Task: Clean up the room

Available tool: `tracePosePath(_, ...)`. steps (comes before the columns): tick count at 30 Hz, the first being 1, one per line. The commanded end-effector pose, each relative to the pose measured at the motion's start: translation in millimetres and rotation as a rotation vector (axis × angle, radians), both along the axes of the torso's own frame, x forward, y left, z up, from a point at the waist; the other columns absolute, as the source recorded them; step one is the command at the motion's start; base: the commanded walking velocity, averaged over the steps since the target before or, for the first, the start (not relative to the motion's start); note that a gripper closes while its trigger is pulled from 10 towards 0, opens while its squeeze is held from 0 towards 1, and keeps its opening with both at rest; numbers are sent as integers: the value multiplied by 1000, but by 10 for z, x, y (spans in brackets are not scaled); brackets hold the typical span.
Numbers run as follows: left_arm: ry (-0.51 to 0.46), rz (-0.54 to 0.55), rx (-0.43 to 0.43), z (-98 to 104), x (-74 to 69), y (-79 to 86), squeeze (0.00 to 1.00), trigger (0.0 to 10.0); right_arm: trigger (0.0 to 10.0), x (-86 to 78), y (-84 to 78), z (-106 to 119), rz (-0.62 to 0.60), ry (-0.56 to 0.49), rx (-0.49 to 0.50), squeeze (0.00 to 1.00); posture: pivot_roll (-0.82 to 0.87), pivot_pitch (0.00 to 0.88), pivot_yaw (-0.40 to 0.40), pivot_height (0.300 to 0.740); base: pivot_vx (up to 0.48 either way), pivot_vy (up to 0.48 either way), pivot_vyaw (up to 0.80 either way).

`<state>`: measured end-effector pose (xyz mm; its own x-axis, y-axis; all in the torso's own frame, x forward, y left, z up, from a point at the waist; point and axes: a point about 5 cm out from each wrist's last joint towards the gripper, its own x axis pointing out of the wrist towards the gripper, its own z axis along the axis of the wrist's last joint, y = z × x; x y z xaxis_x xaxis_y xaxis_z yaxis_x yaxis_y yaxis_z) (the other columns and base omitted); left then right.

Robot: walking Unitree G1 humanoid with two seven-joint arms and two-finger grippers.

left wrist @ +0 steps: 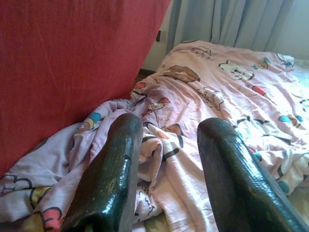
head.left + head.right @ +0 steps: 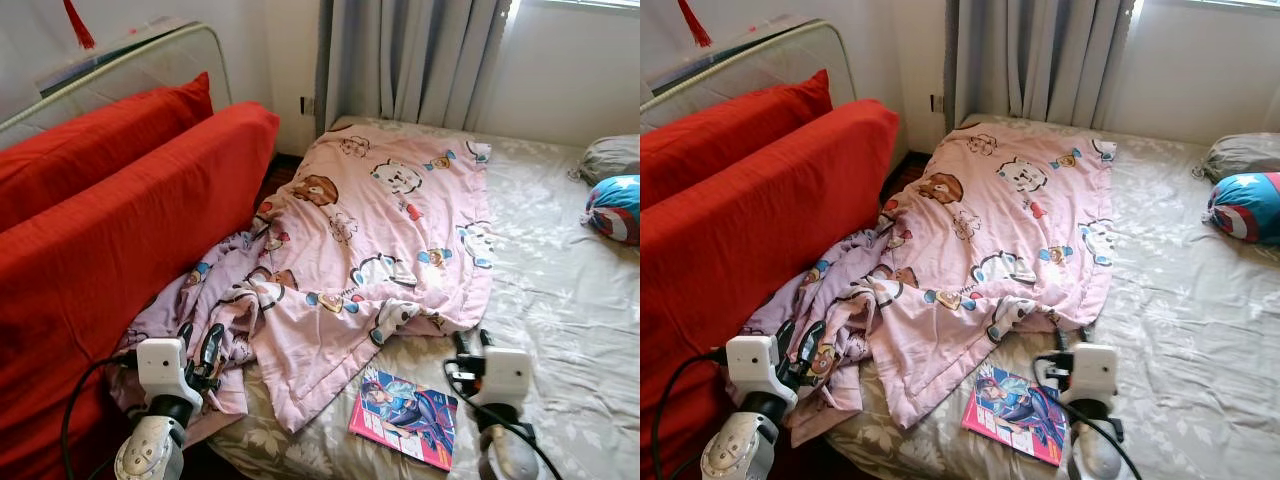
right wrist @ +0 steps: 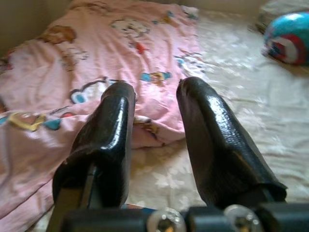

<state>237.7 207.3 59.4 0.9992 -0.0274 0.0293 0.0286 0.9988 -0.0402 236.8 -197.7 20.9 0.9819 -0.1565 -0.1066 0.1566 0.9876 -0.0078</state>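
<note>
Nearest, the left gripper (image 2: 200, 338) hovers with its 2 fingers spread over the bunched near-left corner of the pink blanket (image 2: 380, 220). The right gripper (image 2: 472, 343) is also spread, at the blanket's near-right edge. Between them a comic book (image 2: 405, 416) lies on the bed (image 2: 560, 300). Left stand red cushions (image 2: 110, 220); far right, a round pillow (image 2: 615, 208); beyond, grey curtains (image 2: 410, 55).

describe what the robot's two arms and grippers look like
Each arm ends in a rounded silver wrist joint topped by a boxy white housing. The left gripper and right gripper both have two long, glossy black fingers with blunt rounded tips. A black cable loops out beside each wrist. Round silver screw heads sit at the base of the right gripper's fingers.
</note>
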Motion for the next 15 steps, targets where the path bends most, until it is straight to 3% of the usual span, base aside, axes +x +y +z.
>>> tracePosePath(1,3,-13,-3,24,11,-19,0,10000,10000,34,1,56,-1,-17,5,0,24,0,-11,740,0,0,0)
tracePosePath(8,-10,-24,-36,107,65,-122,0,10000,10000,24,66,49,-9,-2,7,0,19,0,-10,740,0,0,0)
tracePosePath(15,7,-11,-36,89,12,-90,0,10000,10000,8,76,44,-12,4,11,0,20,0,-4,740,0,0,0)
